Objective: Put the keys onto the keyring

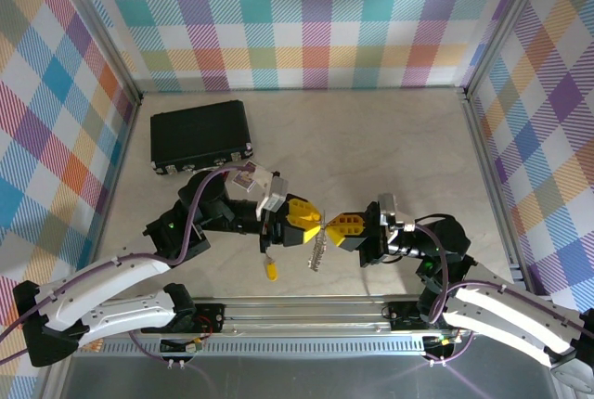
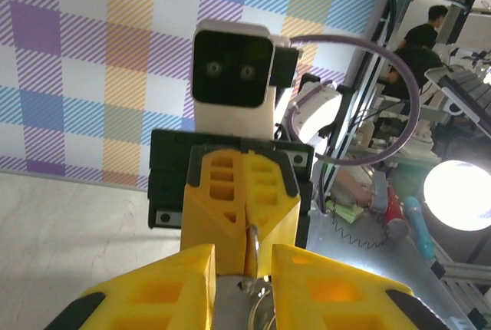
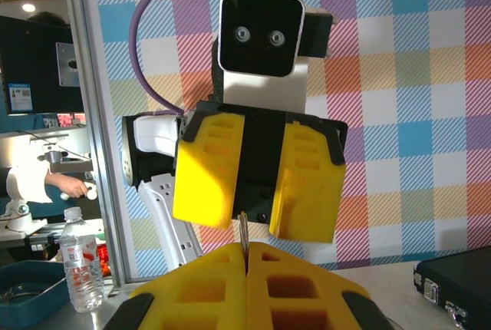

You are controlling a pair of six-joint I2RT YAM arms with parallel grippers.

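— Right gripper: how are its jaws found?
— Pressed together on a thin edge of the keyring, which is held to the right of the black case and nearer the arm bases than it
— And the left gripper?
— Its fingers are seen a little apart with silver metal between them. That metal is not clamped by them, since the yellow fingers are still closing
— Where is the key placed?
— Nearer than the case and slightly to its right, under the left gripper. Whether it lies or hangs cannot be decided
— Is any writing made out?
— A water bottle outside the plaid walls is labelled, yet its print is too small to be read
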